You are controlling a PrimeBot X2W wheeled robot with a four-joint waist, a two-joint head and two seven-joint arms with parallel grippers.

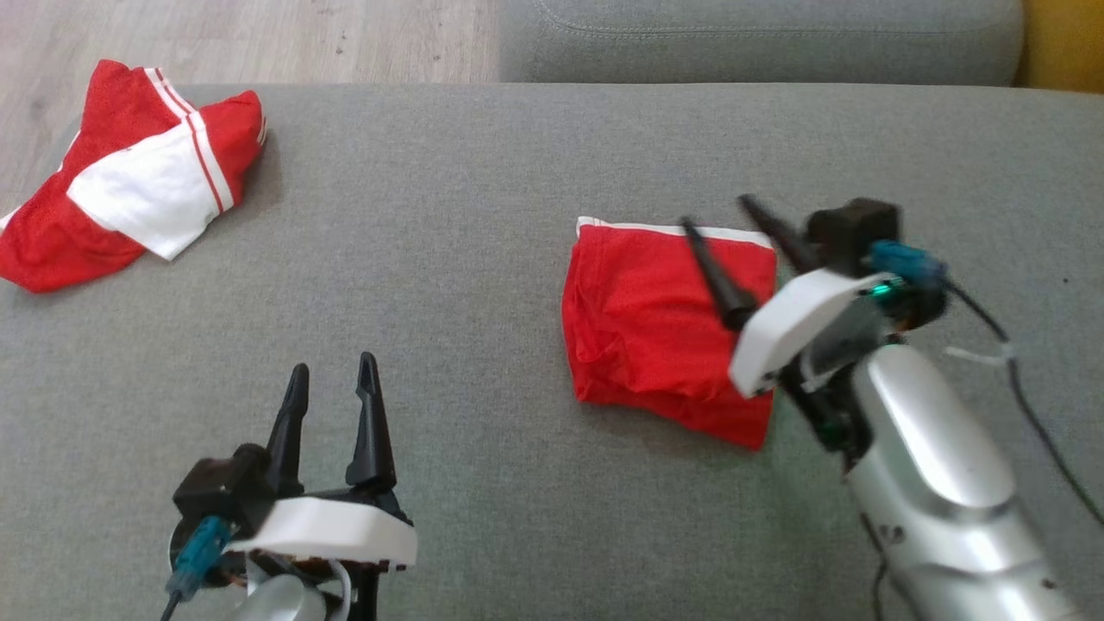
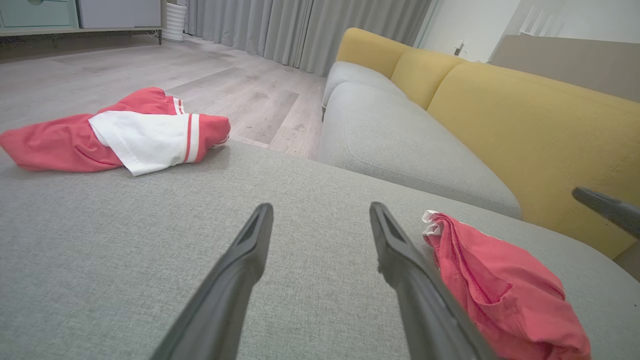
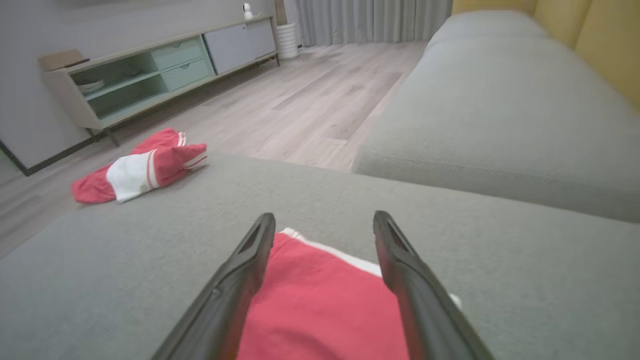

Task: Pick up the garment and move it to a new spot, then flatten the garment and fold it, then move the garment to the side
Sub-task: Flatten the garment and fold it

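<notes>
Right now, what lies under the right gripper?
The folded red garment lies flat on the grey cushion under the open right gripper. The wrist hides part of the garment's right edge, and the gripper is not touching the cloth.

Home living room: grey and yellow sofa (image 2: 500, 120), wood floor (image 3: 320, 95), curtains (image 2: 300, 30), low cabinet (image 3: 150, 70) by the wall

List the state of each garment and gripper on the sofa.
Red garment: folded, lying on the cushion, not held.
Red and white garment: crumpled, unfolded, at the cushion's far left corner.
Left gripper: open, empty.
Right gripper: open, empty, over the red garment.
</notes>
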